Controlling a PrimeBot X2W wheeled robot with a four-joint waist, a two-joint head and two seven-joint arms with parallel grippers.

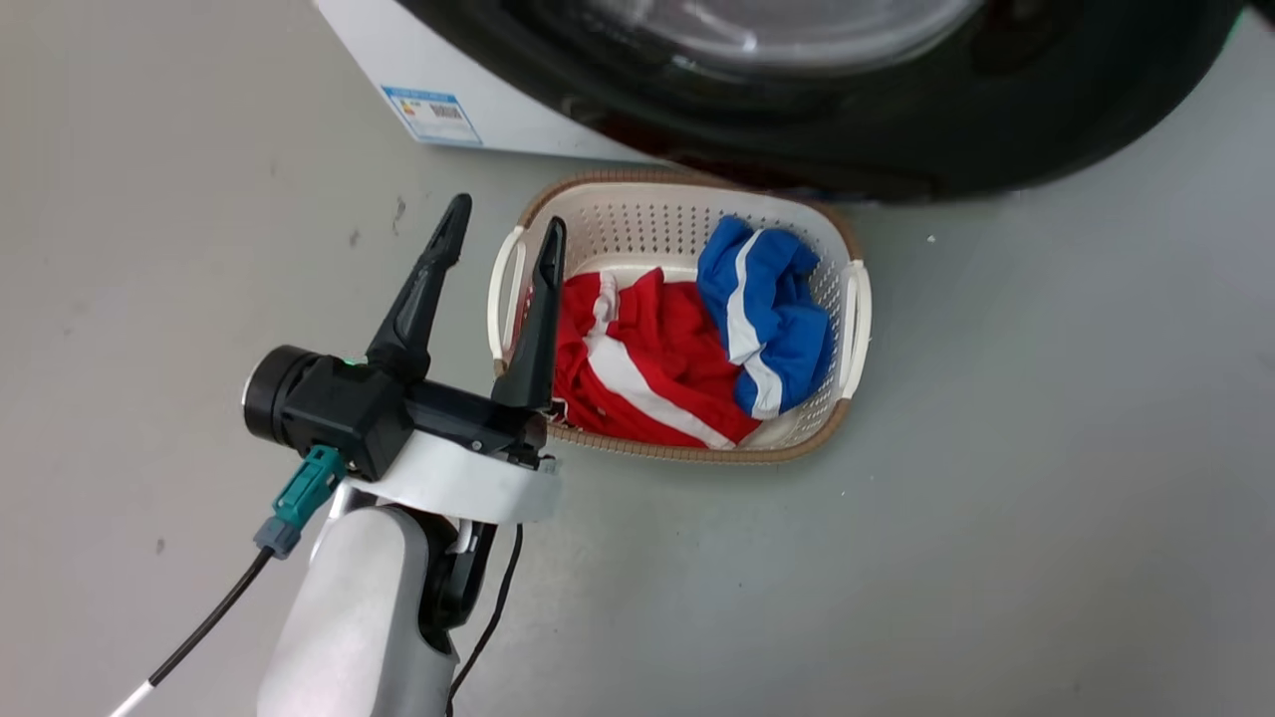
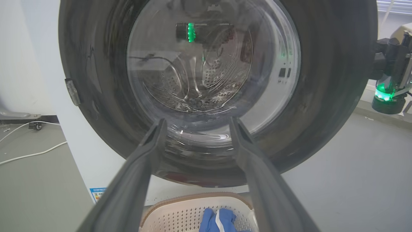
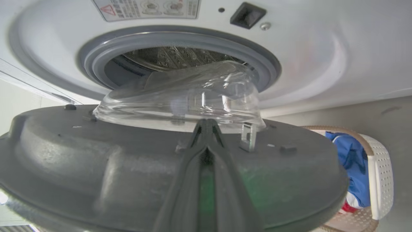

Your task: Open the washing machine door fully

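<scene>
The washing machine door [image 3: 96, 167] stands ajar, swung partway off the washing machine [image 3: 322, 64]. In the right wrist view the grey gasket [image 3: 180, 37] and the steel drum [image 3: 167, 56] show past the clear glass bowl [image 3: 180, 96], which is out of the opening. In the head view the black disc hangs at twelve to one o'clock, and the white cabinet with its blue label [image 1: 433, 115] sits at eleven.

The step in hand looks like the swing itself: the latch is free and the door is not yet fully open. The right jaws are together with nothing between them. Their fingers [image 3: 186, 193] lie along the door's inner face, tips just beside the base of the bowl; whether they press on it cannot be told. The left jaws are apart and empty, fingers [image 1: 413, 299] at ten o'clock in the head view. In the left wrist view they face the door's outer side, apart from it.

The next move probably calls for a steady push along the hinge's arc, with the tips kept off the small latch hook [image 3: 248, 138] near them.

The floor [image 1: 1046, 498] is smooth and grey. A laundry basket [image 1: 857, 319] sits at the centre of the head view, below the door's lower edge, holding a red garment [image 1: 637, 368] and a blue garment [image 1: 767, 309]. A white cable [image 2: 32, 154] trails at eight o'clock in the left wrist view.
</scene>
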